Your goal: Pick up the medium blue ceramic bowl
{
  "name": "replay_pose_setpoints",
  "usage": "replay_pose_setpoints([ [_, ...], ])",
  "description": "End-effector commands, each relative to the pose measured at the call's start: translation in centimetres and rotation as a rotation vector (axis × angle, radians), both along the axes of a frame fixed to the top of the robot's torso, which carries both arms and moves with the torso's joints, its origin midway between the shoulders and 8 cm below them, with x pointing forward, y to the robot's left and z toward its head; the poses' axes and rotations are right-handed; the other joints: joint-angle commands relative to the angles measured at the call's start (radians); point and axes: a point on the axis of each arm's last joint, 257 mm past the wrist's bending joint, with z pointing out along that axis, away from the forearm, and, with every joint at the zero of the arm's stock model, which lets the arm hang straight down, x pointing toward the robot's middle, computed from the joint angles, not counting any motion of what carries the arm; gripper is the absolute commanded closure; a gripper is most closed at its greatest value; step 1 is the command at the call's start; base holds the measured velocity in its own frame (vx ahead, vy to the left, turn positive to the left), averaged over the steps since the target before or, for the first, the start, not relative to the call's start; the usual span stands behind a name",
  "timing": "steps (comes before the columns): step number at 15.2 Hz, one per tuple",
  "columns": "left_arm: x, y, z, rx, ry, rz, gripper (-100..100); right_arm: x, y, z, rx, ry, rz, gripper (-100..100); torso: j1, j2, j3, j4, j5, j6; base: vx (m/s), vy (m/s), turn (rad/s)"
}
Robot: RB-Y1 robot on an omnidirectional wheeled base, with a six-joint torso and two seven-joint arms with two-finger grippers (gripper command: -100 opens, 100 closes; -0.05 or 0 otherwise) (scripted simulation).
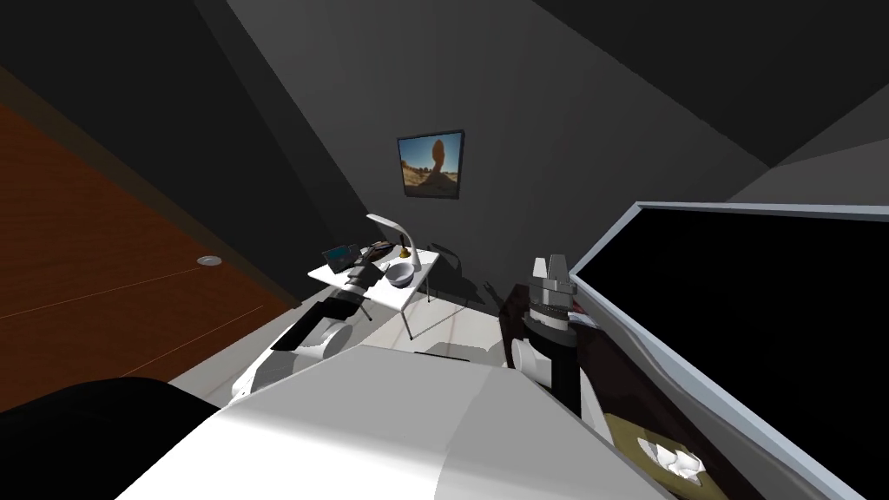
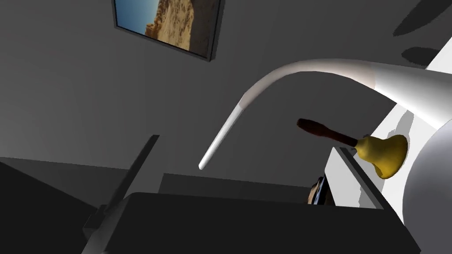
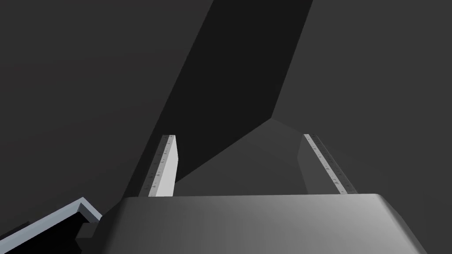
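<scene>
The bowl (image 1: 399,275) looks pale grey-white and sits on the near right part of a small white table (image 1: 392,298). My left arm reaches over that table, and its gripper (image 1: 371,258) is just left of the bowl. In the left wrist view the left gripper (image 2: 245,142) is open with nothing between its fingers. The bowl's rounded grey side (image 2: 430,189) lies outside the lit finger (image 2: 353,176), beside a yellow bell (image 2: 383,154). My right gripper (image 1: 552,263) is raised well to the right of the table, and it stands open (image 3: 240,136) and empty.
A curved white lamp (image 1: 395,233) arches over the table, and its arm (image 2: 309,72) crosses in front of my left gripper. A laptop (image 1: 340,256) stands at the table's far left. A brown door (image 1: 104,269) is to the left, and a light-framed black area (image 1: 764,330) to the right.
</scene>
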Motion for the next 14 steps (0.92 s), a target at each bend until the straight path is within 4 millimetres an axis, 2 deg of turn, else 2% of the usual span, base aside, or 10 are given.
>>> replay_pose_setpoints([
  [1, 0.3, 0.6, -0.8, -0.017, 0.050, -0.007, -100, 0.0, 0.0, 0.0, 0.000, 0.000, 0.000, 0, 0.000, 0.000, 0.000, 0.000, 0.000, 0.000, 0.038, -0.048, 0.034],
  [14, 0.7, 2.2, -5.8, -0.068, 0.295, -0.002, -100, 0.0, 0.0, 0.0, 0.000, 0.000, 0.000, 0, 0.001, -0.001, 0.000, 0.000, 0.000, 0.000, 0.037, -0.037, 0.024],
])
